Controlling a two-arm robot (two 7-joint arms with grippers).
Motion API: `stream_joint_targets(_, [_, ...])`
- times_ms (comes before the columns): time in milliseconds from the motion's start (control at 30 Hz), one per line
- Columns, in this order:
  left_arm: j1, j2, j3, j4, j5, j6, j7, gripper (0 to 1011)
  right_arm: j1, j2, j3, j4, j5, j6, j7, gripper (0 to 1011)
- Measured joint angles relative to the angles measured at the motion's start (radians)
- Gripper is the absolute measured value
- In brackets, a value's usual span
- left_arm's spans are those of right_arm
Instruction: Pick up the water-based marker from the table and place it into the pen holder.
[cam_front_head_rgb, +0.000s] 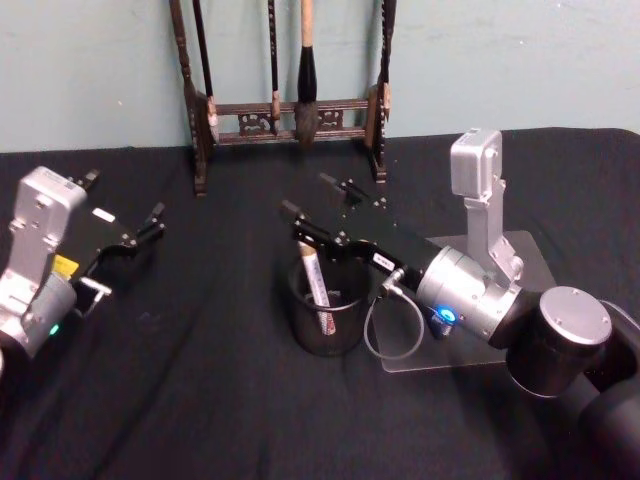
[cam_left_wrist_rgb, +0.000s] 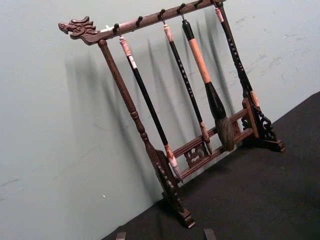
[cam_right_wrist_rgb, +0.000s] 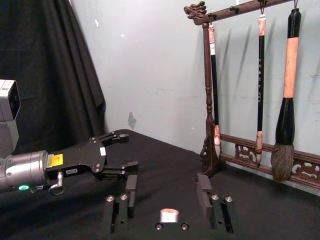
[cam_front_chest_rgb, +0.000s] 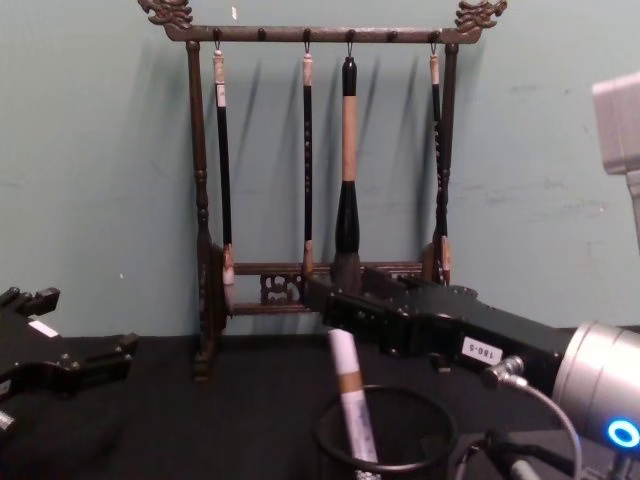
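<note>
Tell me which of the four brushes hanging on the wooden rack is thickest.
The tan-handled brush, third from the robot's left; the rest are slim and dark.

Marker (cam_front_chest_rgb: 352, 410), standing beneath the right gripper (cam_front_head_rgb: 306, 193): lower barrel behind the mesh of the pen holder (cam_front_chest_rgb: 420, 425); foot cut by the chest view's bottom edge; print too small to read.
Pen holder: base cut by the same edge.
Wooden brush rack (cam_front_head_rgb: 290, 110), beyond the right gripper: top rail past the head view's upper edge.
Left gripper (cam_front_chest_rgb: 88, 322): body cut by the chest view's left edge; in the left wrist view, all but two fingertips (cam_left_wrist_rgb: 210, 234) fall below the bottom edge.
</note>
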Motion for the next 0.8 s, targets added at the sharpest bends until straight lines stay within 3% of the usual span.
stream_joint_targets(300, [0.000,0.000,0.000,0.000,0.000,0.000,0.000,1001,0.000,0.001,0.002,-0.002,0.006,0.001,0.002,993])
stream_joint_targets(633, [0.000,0.000,0.000,0.000,0.000,0.000,0.000,1001,0.004,0.023,0.037,-0.063,0.023,-0.010,-0.013,1002])
stream_joint_targets(800, [0.000,0.000,0.000,0.000,0.000,0.000,0.000,1001,-0.007,0.052,0.074,-0.115,0.019,0.015,-0.072,1002])
